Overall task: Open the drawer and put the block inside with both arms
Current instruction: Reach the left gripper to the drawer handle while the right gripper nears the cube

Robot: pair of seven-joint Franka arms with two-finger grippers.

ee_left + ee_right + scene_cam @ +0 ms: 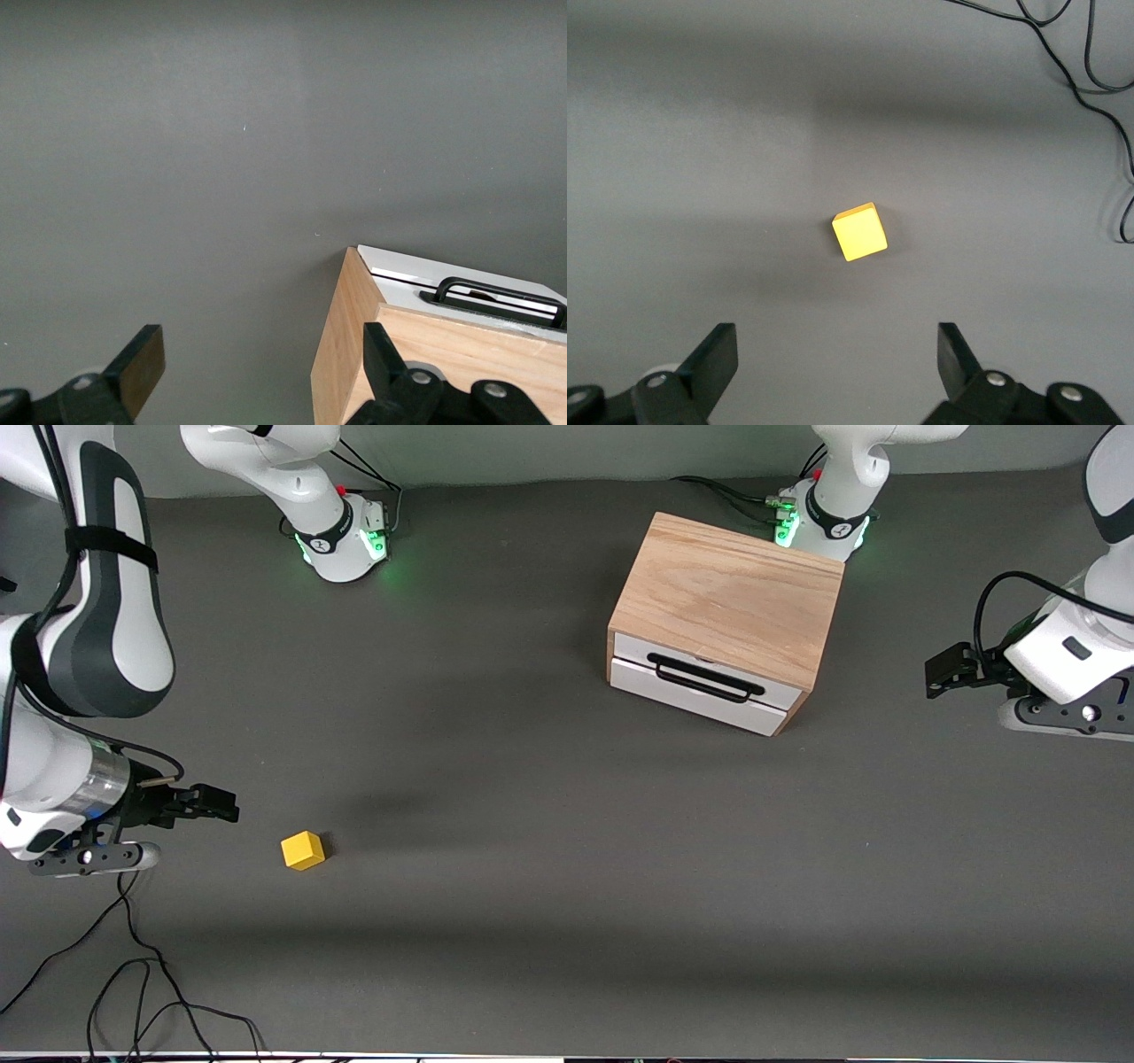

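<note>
The light oak box (pixel 726 598) stands toward the left arm's end of the table. Its drawer (pixel 700 682), white-fronted with a black bar handle (pixel 704 677), is shut. The yellow block (pixel 303 850) lies on the dark table toward the right arm's end, nearer the front camera than the box. My right gripper (pixel 221 806) hangs open high above the table and holds nothing. In the right wrist view the block (pixel 860 232) sits ahead of the open right gripper (pixel 837 359). My left gripper (pixel 935 673) is open beside the box. Its wrist view shows the box corner (pixel 350 345) and the handle (pixel 500 297).
Black cables (pixel 133 974) trail over the table near the front edge at the right arm's end, and the cables (pixel 1099 80) show in the right wrist view too. Both green-lit arm bases (pixel 345 536) stand along the back edge, one right by the box.
</note>
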